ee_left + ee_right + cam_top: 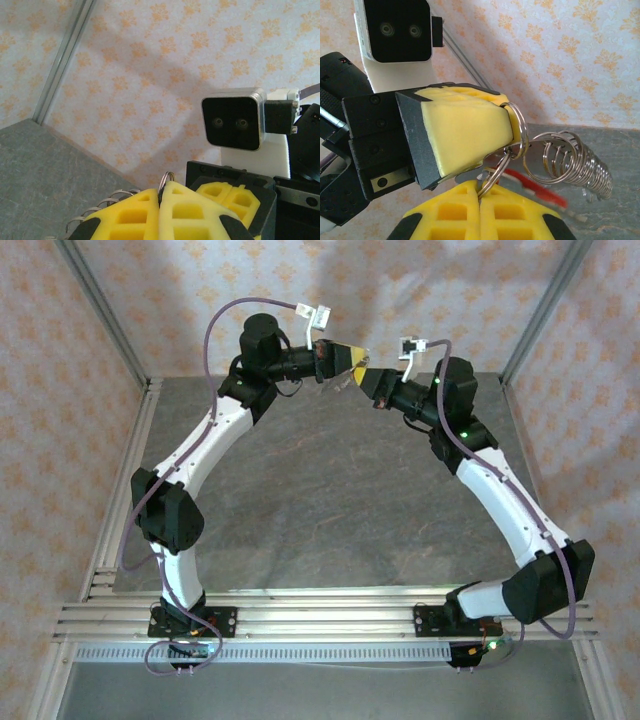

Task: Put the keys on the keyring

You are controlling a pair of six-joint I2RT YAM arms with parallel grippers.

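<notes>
Both grippers meet high over the far end of the table. My left gripper (361, 359) (161, 192) is shut on the keyring (167, 177), a silver split ring whose edge pokes out between the yellow pads. A coiled silver metal spring hangs off the keyring (519, 125). My right gripper (370, 377) (480, 194) is shut on a smaller silver ring (493, 181) that hooks into the keyring at the left gripper's tip (506, 127). The red-headed key (535, 188) shows blurred just behind that small ring.
A grey stone-look table (330, 500) lies well below the grippers. Patterned orange-and-white walls and aluminium posts (100, 310) enclose it on three sides. Aluminium rails (320, 615) cross the near edge between the arm bases. The right wrist camera (232, 120) faces the left one closely.
</notes>
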